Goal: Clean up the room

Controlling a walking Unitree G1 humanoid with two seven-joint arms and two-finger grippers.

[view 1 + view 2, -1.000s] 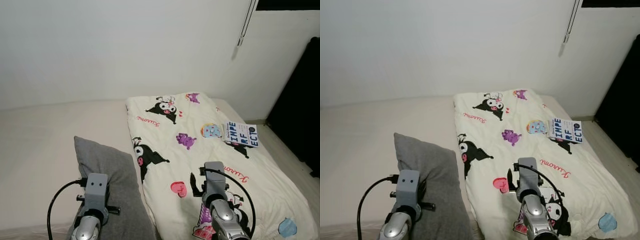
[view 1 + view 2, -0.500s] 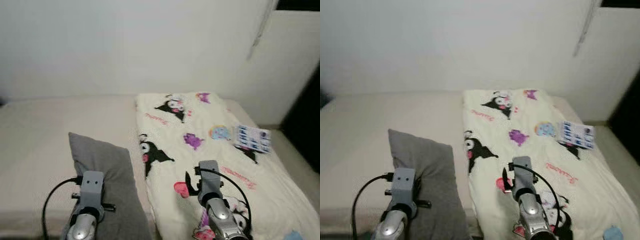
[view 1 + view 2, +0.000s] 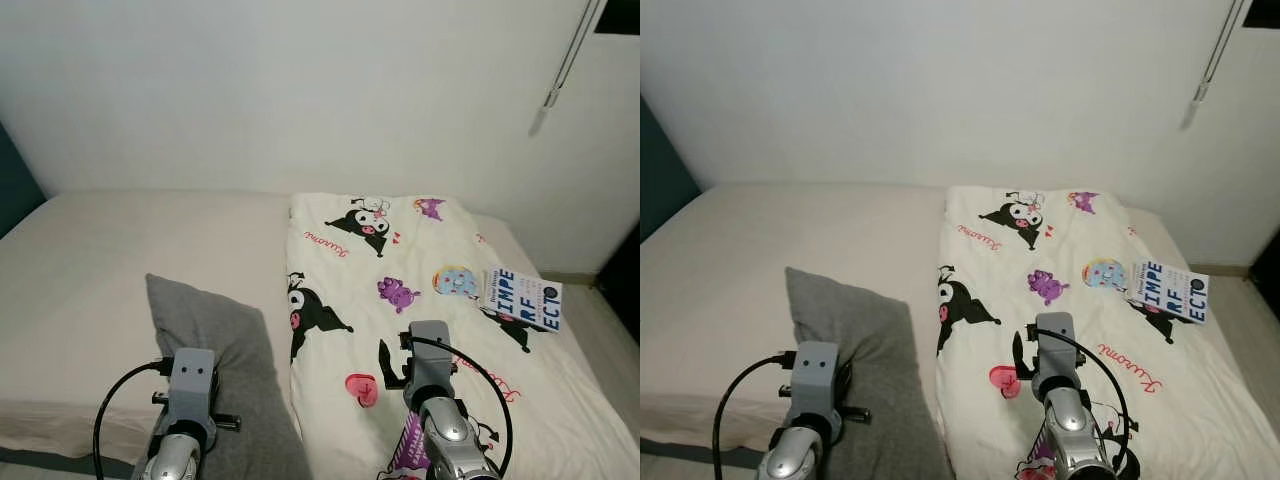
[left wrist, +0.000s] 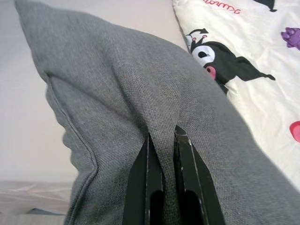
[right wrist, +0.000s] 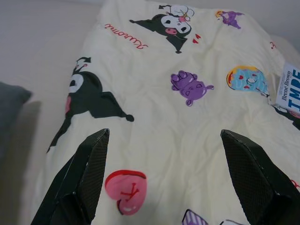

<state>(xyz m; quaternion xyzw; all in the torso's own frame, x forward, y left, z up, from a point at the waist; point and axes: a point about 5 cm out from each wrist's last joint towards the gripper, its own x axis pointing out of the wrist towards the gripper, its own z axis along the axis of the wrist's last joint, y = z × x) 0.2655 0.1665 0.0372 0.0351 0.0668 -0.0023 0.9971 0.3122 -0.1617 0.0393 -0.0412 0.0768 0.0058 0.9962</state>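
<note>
**Robot at a bed, left hand pinching a grey pillow**

A robot looks down over a wide bed with a pale beige sheet, set against a white wall.

The left hand is clenched on a grey pillow. Its two black fingers stand close together with a ridge of the grey fabric pinched between them. The pillow stretches away from this hand, its far corner held up above the bare beige sheet. To the outer side of the hand there is sheet, and near the hand the edge of the mattress shows.

The right hand hangs released above a cream blanket, its two black fingers spread wide apart with nothing between them. The blanket is printed with black cartoon characters, purple figures, red script and hearts. A pink heart lies on the blanket just inside the finger nearer the pillow. The blanket covers the part of the bed ahead of and beneath this hand, and its near edge lies just beside the pillow.

Well beyond the right hand and off to its outer side, a book with a white cover and large dark blue letters rests flat on the blanket near the bed's edge. A thin cord hangs down the wall above it.
</note>
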